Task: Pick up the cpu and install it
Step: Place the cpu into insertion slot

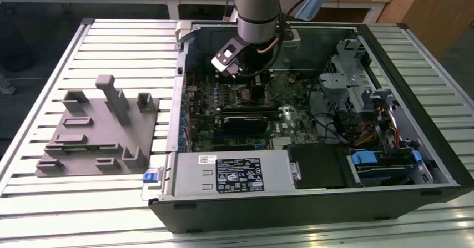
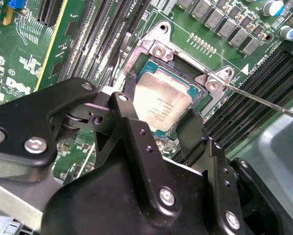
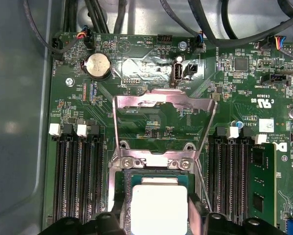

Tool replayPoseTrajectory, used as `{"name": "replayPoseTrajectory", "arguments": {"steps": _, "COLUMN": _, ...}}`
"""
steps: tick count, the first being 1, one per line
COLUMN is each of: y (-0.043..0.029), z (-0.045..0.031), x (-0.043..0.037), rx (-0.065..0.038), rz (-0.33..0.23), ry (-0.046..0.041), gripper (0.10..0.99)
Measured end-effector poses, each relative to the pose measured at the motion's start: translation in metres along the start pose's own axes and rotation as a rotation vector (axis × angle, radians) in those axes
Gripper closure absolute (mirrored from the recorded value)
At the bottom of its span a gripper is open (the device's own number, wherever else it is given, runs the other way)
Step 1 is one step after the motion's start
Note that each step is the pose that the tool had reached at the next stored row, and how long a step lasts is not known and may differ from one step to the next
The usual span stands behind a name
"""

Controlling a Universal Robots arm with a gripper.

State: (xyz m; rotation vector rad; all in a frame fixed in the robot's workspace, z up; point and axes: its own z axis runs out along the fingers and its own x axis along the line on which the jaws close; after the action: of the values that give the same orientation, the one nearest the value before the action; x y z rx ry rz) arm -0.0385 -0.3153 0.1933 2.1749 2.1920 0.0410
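In the second wrist view the black gripper [image 2: 162,105] covers the near edge of the cpu [image 2: 161,98]; the first wrist view cuts it off. It is square, with a pale silver top on a green rim and faint print I cannot read. It lies in the socket [image 2: 158,49] of the motherboard [image 3: 244,88], with the open fingers at two opposite sides
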Motion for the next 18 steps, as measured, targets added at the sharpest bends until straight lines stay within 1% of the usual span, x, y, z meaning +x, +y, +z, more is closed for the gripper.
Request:
{"name": "replayPoseTrajectory", "arguments": {"steps": 2, "y": -0.0001, "z": 0.0001, "x": 0.0000, "rx": 0.000, "rz": 0.000, "ry": 0.0007, "gripper": 0.475}}
{"name": "replayPoseTrajectory", "arguments": {"steps": 8, "y": -0.0001, "z": 0.0007, "x": 0.0005, "rx": 0.000, "rz": 0.000, "ry": 0.0079, "gripper": 0.475}}
{"name": "replayPoseTrajectory", "arguments": {"steps": 13, "y": -0.0001, "z": 0.0014, "x": 0.0006, "rx": 0.000, "rz": 0.001, "ry": 0.0165, "gripper": 0.475}}
{"name": "replayPoseTrajectory", "arguments": {"steps": 18, "y": -0.0001, "z": 0.0005, "x": 0.0005, "rx": 0.000, "rz": 0.001, "ry": 0.0173, "gripper": 0.475}}
